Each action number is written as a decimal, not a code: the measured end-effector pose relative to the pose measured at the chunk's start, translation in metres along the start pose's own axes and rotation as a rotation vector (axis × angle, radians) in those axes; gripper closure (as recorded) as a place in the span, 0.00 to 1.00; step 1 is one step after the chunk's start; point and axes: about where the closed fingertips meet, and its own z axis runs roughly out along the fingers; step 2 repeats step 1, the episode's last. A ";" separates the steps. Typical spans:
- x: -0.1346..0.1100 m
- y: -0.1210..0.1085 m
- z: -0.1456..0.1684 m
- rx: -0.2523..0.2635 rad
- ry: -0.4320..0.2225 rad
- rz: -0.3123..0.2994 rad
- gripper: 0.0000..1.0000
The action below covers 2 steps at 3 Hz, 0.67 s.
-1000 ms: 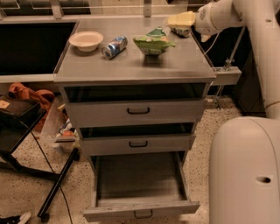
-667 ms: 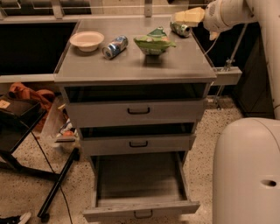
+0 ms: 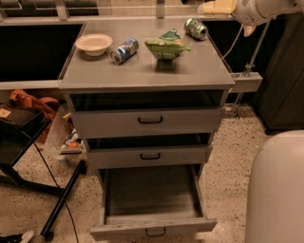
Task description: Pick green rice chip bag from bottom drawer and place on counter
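Note:
The green rice chip bag (image 3: 166, 46) stands on the counter (image 3: 142, 73), near its middle and toward the back. The bottom drawer (image 3: 152, 228) is pulled out wide, and its inside shows only bare grey metal. My gripper (image 3: 211, 7) is at the top edge of the view, above the counter's back right corner. It is well above and to the right of the bag, apart from it, and holds nothing that I can see.
A green soda can (image 3: 195, 28) lies at the counter's back right, below the gripper. A blue can (image 3: 124, 50) and a white bowl (image 3: 93, 43) sit on the left part. The two upper drawers (image 3: 150, 121) stand slightly open. A black stand (image 3: 19, 137) is on the floor at left.
My gripper and arm have risen and drawn back to the top right, away from the counter. The green soda can is now uncovered. The bag has not moved.

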 end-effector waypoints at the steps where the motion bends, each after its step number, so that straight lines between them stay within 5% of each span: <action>1: 0.003 0.001 0.003 0.002 0.008 0.000 0.00; 2: 0.003 0.001 0.003 0.002 0.008 0.000 0.00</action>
